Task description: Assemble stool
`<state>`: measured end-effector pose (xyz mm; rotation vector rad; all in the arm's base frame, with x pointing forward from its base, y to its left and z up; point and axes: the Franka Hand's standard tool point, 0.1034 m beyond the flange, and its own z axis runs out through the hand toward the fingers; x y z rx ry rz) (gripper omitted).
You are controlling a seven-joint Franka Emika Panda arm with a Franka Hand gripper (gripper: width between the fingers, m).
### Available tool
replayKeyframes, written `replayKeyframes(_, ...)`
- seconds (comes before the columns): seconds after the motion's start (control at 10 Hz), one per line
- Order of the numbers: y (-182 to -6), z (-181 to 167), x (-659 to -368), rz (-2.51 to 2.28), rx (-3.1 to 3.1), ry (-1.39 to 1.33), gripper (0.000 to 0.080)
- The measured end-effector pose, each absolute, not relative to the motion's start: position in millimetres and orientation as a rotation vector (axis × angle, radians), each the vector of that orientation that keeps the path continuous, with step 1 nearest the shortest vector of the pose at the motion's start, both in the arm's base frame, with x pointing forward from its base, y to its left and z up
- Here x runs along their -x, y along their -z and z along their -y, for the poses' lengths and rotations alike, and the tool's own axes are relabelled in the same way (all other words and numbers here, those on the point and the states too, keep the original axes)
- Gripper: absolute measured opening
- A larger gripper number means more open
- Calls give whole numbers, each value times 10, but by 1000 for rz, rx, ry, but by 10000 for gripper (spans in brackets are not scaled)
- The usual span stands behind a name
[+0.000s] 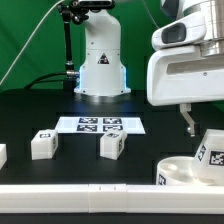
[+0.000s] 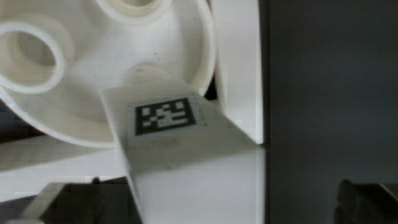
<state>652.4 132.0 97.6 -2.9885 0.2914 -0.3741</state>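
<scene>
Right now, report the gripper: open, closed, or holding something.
Gripper: open, fingers spread wide, nothing gripped; a tagged stool leg shows between them in the wrist view.

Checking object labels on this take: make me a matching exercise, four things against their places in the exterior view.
Things:
1. flat white marker board with printed tags
2. low round white plastic seat
3. long white border rail
4. white robot base

Places:
A. across the front edge
B. at the back, centre
C. the exterior view's right, near the front
D. middle of the scene

Pairs: 1-D, 2-C, 3-A, 4-B
</scene>
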Motion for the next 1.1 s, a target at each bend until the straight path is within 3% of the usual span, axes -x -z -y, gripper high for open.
replayKeyframes(0.4, -965, -1294, -6529, 70, 3045, 397, 649)
replayKeyframes(1.1, -977, -1247, -6555, 1235, 2957, 298, 649)
